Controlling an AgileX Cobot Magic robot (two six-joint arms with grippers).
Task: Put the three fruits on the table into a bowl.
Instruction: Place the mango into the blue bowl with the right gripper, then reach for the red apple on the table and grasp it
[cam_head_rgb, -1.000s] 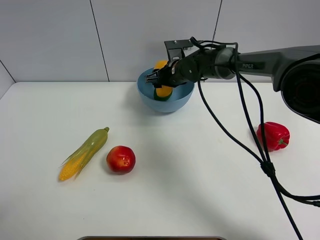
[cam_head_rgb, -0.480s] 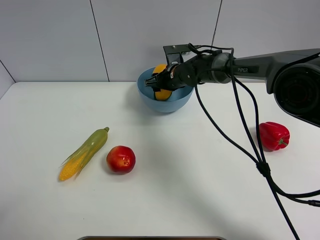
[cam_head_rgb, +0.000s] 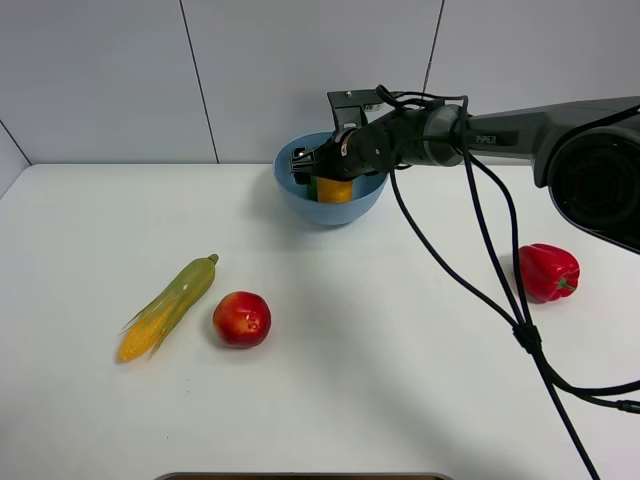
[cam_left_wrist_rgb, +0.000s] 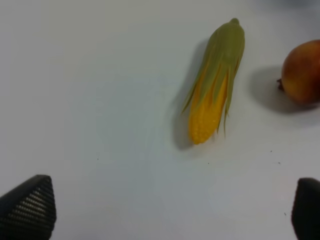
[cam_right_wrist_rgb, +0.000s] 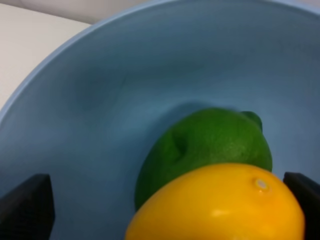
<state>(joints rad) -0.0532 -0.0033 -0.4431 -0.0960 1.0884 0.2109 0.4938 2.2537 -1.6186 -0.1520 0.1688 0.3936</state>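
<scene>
The mango lies in the bowl against the lime; the right gripper hangs over them, jaws spread, gripping nothing; the apple sits on the table just beside the corn; the left gripper hovers above the table, spread and empty.

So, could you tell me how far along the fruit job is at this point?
Two of three look done: the lime and the mango lie inside the bowl. In hand: nothing seems gripped; the right fingers stand spread wide either side of the mango. Left: the apple, on the table beside the corn.
</scene>
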